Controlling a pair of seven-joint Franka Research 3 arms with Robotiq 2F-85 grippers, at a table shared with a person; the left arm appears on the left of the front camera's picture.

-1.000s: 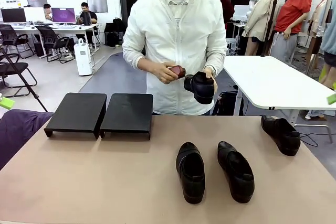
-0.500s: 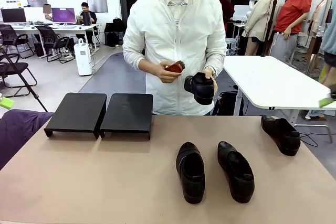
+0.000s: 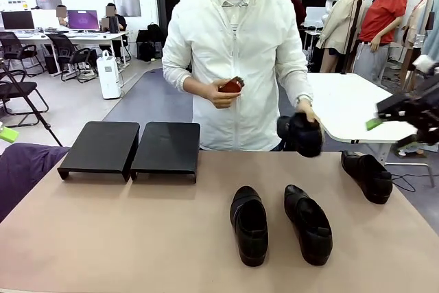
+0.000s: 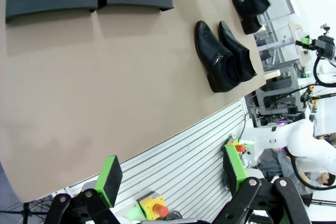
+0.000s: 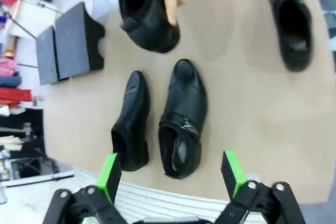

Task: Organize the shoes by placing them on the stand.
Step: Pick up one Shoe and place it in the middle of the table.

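Two shoes lie side by side at the surface's 5 o'clock, toes toward 12, nearer the right jaws, which gape empty like the left jaws; the stand sits at 10 o'clock.

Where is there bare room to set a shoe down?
Free: the left platform and right platform tops, and the table before them, left of the paired shoes. Crowded: the right side, with a lone shoe and the person's hand holding a fourth shoe.
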